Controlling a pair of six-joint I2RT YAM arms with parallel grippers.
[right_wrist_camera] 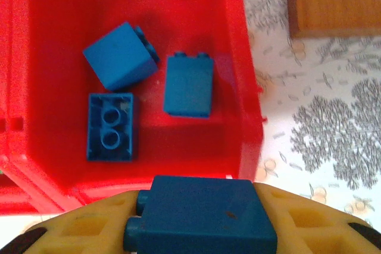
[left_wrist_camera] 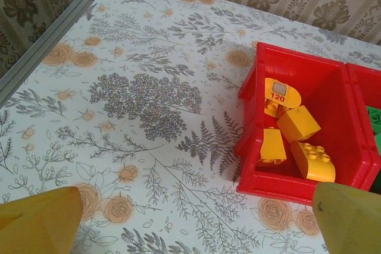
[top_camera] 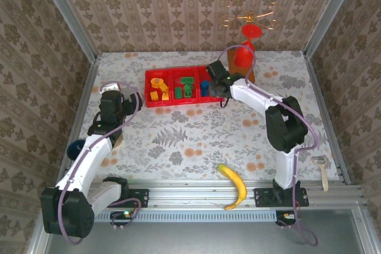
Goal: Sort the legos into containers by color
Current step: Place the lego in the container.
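- The bright red rectangular plastic tray with three square compartments sits toward the far edge of the worktop, about midway between its left and right edges, long side running along the far edge.
- Its right compartment holds three loose blue plastic bricks, lying apart from one another, one of them with its hollow underside up.
- A fourth blue brick is clamped between the yellow right fingers, studs pointing left, poised just above that same compartment.
- The middle compartment holds several green bricks.
- The left compartment holds four orange-yellow bricks; one rounded piece carries a label reading 120.
- The yellow left fingers are spread wide with nothing between them, over bare worktop just beside the tray's left end.
- A red goblet-shaped piece on a wooden base stands near the far edge, just right of the tray.
- A long yellow banana lies at the near edge, right of centre.
- A small wooden-handled tool lies by the right edge, close to the near right corner.
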